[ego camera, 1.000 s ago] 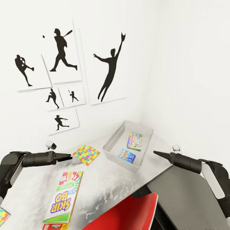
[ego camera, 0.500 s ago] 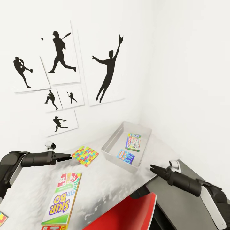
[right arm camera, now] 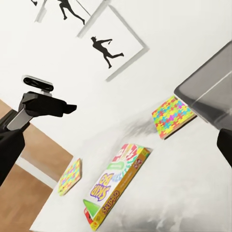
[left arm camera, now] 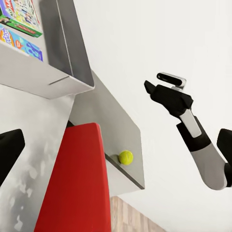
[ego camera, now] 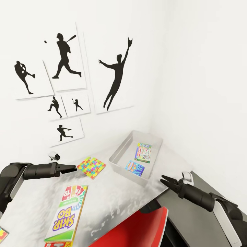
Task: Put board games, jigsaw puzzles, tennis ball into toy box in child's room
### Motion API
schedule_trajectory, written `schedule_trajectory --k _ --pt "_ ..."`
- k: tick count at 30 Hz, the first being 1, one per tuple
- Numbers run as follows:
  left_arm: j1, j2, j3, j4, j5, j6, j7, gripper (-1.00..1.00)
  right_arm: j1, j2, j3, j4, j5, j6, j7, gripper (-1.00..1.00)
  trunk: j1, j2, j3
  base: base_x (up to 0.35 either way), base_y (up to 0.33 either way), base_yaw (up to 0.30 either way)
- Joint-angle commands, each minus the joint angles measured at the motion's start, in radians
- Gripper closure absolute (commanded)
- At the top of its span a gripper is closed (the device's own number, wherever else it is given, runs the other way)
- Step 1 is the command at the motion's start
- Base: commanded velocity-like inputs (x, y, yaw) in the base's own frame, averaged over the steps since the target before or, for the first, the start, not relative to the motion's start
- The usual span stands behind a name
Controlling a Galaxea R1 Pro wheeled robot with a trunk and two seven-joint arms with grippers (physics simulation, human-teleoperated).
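The toy box (ego camera: 120, 155) sat at the far corner of the table (ego camera: 113, 202), where the two white walls met, its long axis running from the near edge of the tabletop toward that corner. Inside it lay two of the board games: the green-edged game (ego camera: 143, 152) farther in, lengthwise along the box, and the small blue game (ego camera: 135, 168) nearer the box's front wall.

Just beside the box, toward the wall with the silhouette pictures (ego camera: 113, 73), a jigsaw puzzle (ego camera: 91, 167) lay flat, turned cornerwise to the table edge. The Skip-Bo game (ego camera: 67, 213) lay flat nearer the robot, its long axis running from the near edge toward the far wall. A second jigsaw puzzle (right arm camera: 70, 177) lay flat close to the table's edge on the far side of that box from the tray. The tennis ball (left arm camera: 125, 157) rested on the lower dark end unit (ego camera: 195, 219), by a red chair (ego camera: 137, 230).

The left gripper (ego camera: 71, 168) hovered above the tabletop, pointing at the first puzzle, holding nothing; how far it was open could not be told. The right gripper (ego camera: 165, 180) hung over the table's edge with its fingers wide open, empty.
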State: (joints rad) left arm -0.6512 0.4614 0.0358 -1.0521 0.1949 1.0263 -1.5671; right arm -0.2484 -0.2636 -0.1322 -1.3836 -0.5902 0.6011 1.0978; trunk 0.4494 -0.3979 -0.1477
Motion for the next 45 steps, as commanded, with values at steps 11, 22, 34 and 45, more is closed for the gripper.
schedule_trajectory --k 11,22,34,45 --pt "-0.001 0.0 -0.001 0.0 -0.002 0.01 -0.004 -1.0 0.001 0.007 -0.078 0.037 -0.01 0.007 0.016 -1.0 0.001 -0.002 0.004 0.0 0.0 0.0" --pt "-0.001 0.0 -0.001 0.0 -0.003 0.01 -0.004 -1.0 0.006 0.009 -0.084 0.037 -0.001 0.006 0.016 -1.0 0.001 -0.002 0.005 0.0 0.0 0.0" --pt "-0.001 -0.001 -0.001 0.0 -0.004 0.01 -0.004 -1.0 0.008 0.009 -0.083 0.036 0.0 0.003 0.018 -1.0 0.001 -0.002 0.015 -0.016 0.0 0.0" --pt "-0.001 -0.001 -0.002 0.0 -0.005 0.009 -0.004 -1.0 0.02 0.009 -0.084 0.034 -0.001 -0.021 0.018 -1.0 0.001 -0.002 0.032 -0.058 0.0 0.0"
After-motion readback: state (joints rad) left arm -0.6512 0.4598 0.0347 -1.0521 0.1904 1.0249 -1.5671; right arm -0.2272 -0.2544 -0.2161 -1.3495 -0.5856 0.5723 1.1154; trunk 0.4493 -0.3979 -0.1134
